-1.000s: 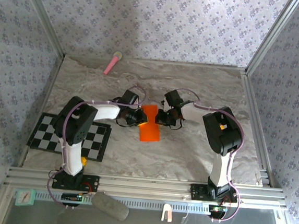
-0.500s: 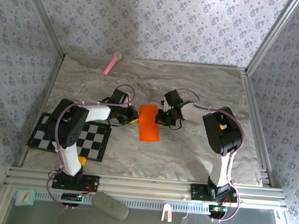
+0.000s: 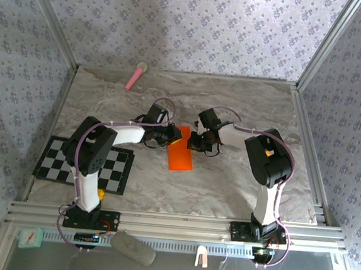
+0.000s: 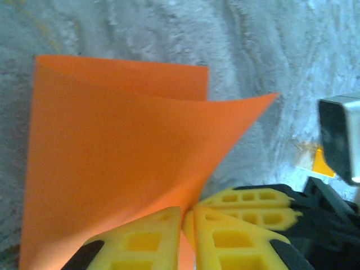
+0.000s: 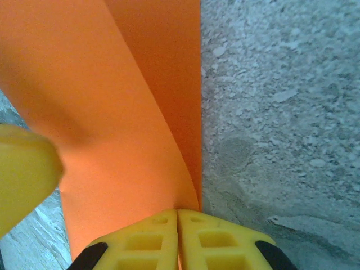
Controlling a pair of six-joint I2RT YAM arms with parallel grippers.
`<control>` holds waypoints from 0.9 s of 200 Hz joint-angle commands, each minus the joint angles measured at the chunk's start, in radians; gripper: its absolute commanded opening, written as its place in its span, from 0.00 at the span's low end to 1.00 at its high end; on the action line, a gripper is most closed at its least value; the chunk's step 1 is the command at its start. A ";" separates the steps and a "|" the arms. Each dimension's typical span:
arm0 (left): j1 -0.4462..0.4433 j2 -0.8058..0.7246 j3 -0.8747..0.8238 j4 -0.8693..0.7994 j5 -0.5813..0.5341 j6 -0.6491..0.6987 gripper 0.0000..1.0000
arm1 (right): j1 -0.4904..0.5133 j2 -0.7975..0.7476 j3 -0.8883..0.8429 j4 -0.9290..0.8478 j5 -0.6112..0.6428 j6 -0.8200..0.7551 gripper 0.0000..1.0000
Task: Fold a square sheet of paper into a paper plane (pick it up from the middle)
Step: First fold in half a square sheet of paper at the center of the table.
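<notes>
The square sheet of paper [image 3: 180,155] is bright orange and lies folded into a narrow rectangle at the table's middle. In the left wrist view the sheet of paper [image 4: 112,146] has its upper layer curled up off the lower one. My left gripper [image 3: 169,136] [image 4: 187,216] is slightly open, tips against that raised layer at the paper's far left corner. I cannot tell if paper sits between them. My right gripper [image 3: 195,142] [image 5: 178,214] is shut on the right edge of the sheet of paper [image 5: 112,112]. The two grippers nearly meet.
A black-and-white checkered mat [image 3: 84,163] lies at the near left under the left arm. A pink stick [image 3: 136,75] rests by the back wall. Metal frame rails [image 3: 173,223] border the near edge and both sides.
My slightly open left gripper drew away to the left of the paper, then came back to its far left corner. The right gripper and the paper have stayed where they were.
</notes>
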 commanded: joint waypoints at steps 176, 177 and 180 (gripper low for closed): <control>0.133 -0.087 -0.067 -0.053 -0.028 0.069 0.14 | -0.014 0.136 -0.111 -0.183 0.255 -0.012 0.09; 0.132 -0.089 -0.067 -0.054 -0.025 0.069 0.14 | -0.014 0.136 -0.111 -0.184 0.254 -0.012 0.09; 0.126 -0.094 -0.066 -0.055 -0.020 0.072 0.15 | -0.013 0.136 -0.111 -0.185 0.254 -0.013 0.09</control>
